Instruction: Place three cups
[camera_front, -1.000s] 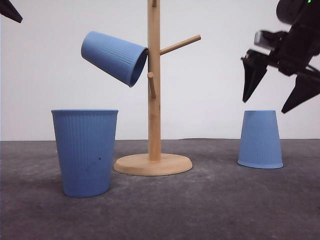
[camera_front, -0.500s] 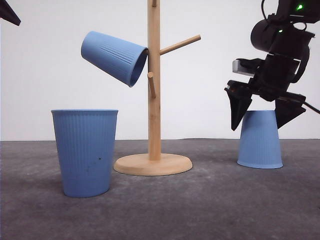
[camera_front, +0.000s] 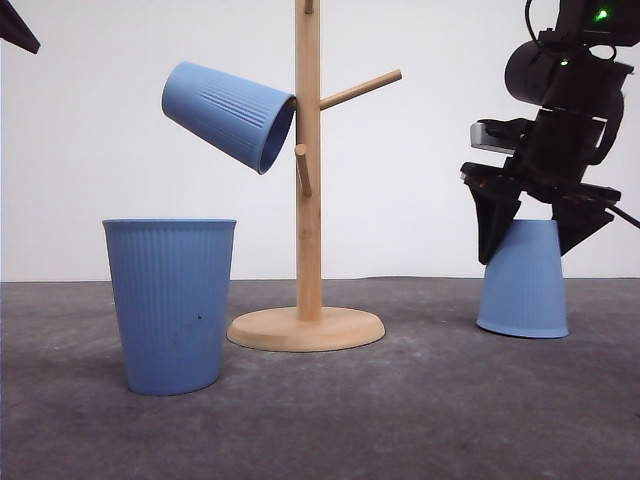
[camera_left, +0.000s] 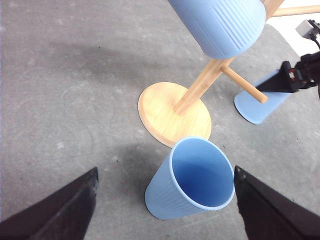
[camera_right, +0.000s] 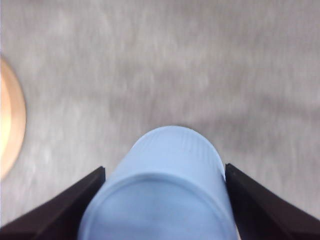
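At the right of the front view, an upside-down blue cup (camera_front: 523, 285) sits on the gray table (camera_front: 400, 410). The right gripper (camera_front: 535, 235) is spread wide, one finger on each side of the cup's top. The fingers look very close; I cannot tell if they touch it. The cup leans a little.
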